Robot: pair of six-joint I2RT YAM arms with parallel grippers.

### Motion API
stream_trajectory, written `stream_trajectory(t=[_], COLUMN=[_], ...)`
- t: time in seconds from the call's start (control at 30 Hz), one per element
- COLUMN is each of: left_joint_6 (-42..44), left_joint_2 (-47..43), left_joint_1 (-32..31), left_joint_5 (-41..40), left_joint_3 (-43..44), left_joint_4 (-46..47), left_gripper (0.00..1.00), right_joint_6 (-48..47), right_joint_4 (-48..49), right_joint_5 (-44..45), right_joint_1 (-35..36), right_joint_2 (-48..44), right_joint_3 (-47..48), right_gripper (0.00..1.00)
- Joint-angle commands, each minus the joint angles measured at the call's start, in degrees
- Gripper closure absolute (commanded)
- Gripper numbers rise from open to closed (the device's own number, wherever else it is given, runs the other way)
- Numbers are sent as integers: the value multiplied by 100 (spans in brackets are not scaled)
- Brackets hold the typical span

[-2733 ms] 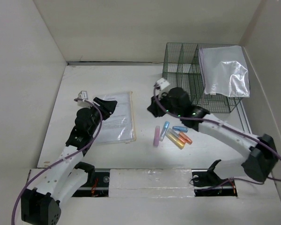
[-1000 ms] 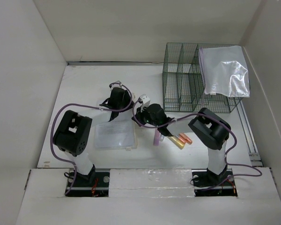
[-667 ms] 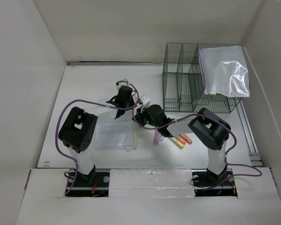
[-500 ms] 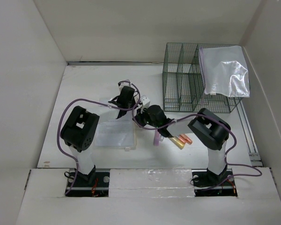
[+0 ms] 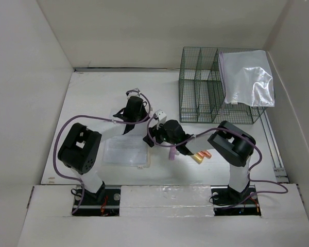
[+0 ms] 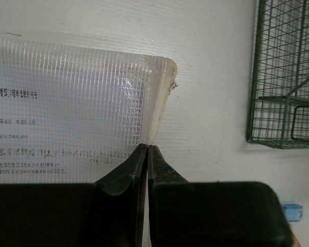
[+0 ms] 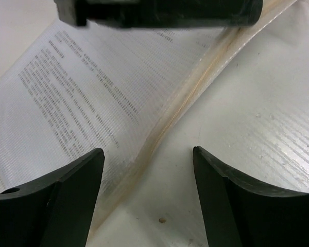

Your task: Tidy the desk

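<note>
The desk (image 5: 92, 92) is the broad white top under everything, walled on three sides and running back from the arm bases. It is rigid and stays put, but it is smooth and matte, so flat things lie flush and slide when you push at them. You take hold of what lies on it, not of the desk.

What you have in hand is the pouch (image 5: 124, 150), left of centre and just ahead of the left base. It is a clear mesh-patterned sleeve with printed sheets inside: light, limp and slick. It will sag and fold if lifted by one point. Its stiffest part is the zip seam along the right edge, so grip there.

Your left gripper (image 6: 147, 148) is closed tight at that seam near the far corner. It looks pinched on the edge, though the wrist view cannot show how much material is caught. Your right gripper (image 7: 148, 152) is spread wide, a finger on either side of the seam, holding nothing.

The two wrists sit very close, so mind a clash. The markers (image 5: 200, 154) lie just beside the right forearm and could be swept. The rack (image 5: 198, 85) stands at the far right, and a bag (image 5: 247, 77) draped over its right side covers that compartment.
</note>
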Motion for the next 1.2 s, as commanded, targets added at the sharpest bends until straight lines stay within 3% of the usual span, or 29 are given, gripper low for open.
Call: stream_trajectory(t=[0.0, 0.2, 0.3, 0.33, 0.43, 0.5, 0.53, 0.63, 0.7, 0.73, 0.83, 0.87, 0.9, 1.03, 1.17], left_joint_6=[-248, -441, -512, -538, -564, -564, -564, -582, -617, -626, -643, -635, -635, -617, -643], left_joint_2=[-530, -925, -987, -1013, -1224, -1338, -1348, -1488, -1725, -1839, -2488, -2856, -3025, -3999, -4580], left_joint_1=[146, 146, 146, 146, 146, 146, 146, 146, 146, 146, 146, 146, 146, 207, 207], left_joint_5=[427, 445, 401, 322, 252, 242, 251, 190, 76, -20, -205, -241, -267, -224, 101], left_joint_3=[-127, -241, -224, -249, -294, -250, -206, -188, -232, -310, -495, -522, -522, -505, -505], left_joint_4=[406, 485, 398, 423, 476, 424, 397, 257, 143, 116, 63, 37, -33, -130, -113], left_gripper=[100, 100, 100, 100, 100, 100, 100, 100, 100, 89, 67, 54, 49, 43, 42], right_joint_6=[317, 660, 861, 897, 1064, 1055, 1073, 1125, 968, 889, 389, 91, -68, -561, -1009], right_joint_4=[640, 1071, 1045, 1166, 1387, 1396, 1422, 1310, 1002, 600, -671, -1026, -1386, -3686, -5149], right_joint_5=[-331, -437, -236, -209, -287, -375, -375, -139, 63, 108, 485, 495, 886, 1479, 1558], right_joint_1=[45, 114, 256, 256, 256, 256, 256, 256, 256, 203, 203, 203, 203, 99, -305], right_joint_2=[-141, -35, -53, -62, -53, 35, 44, -114, -481, -640, -1481, -1729, -1958, -3134, -3891], right_joint_3=[-95, -121, -68, -155, -253, -209, -209, -332, -332, -332, -96, 1, 141, 1316, 2441], right_gripper=[25, 23, 27, 39, 47, 61, 78, 100, 100, 100, 100, 100, 100, 100, 100])
